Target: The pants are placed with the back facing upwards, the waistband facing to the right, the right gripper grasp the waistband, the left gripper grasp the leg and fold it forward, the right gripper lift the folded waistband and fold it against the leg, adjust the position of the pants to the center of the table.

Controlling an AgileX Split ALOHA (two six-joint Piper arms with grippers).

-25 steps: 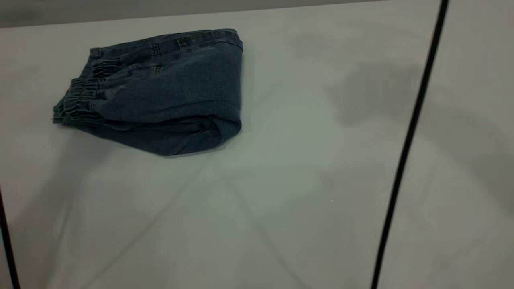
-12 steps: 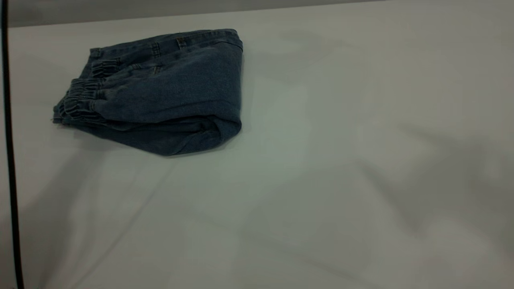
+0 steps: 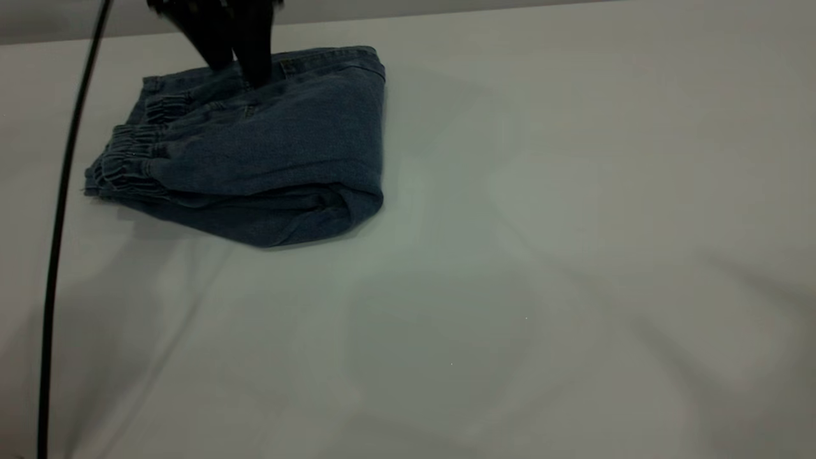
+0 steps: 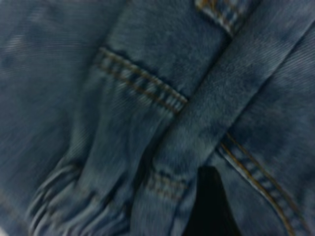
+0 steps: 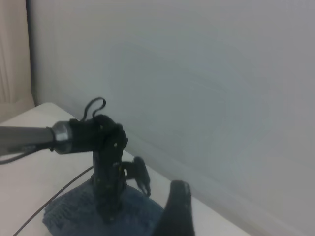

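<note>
Exterior view: the folded pants point(image 3: 255, 150) lie at the table's point(image 3: 510, 255) far left, waistband point(image 3: 124, 162) pointing left. The left gripper point(image 3: 236, 67) is coming down above their far edge; it does not grip yet. A black cable point(image 3: 60, 210) hangs at the left.

Left wrist view: close denim seams.

Right wrist view: the right gripper point(image 5: 179, 211) hangs well apart, its state unclear.

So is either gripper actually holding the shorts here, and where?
No, neither. The left gripper is still above the folded pants near their far edge; a closed hold isn't visible. The right gripper isn't on them.
</note>
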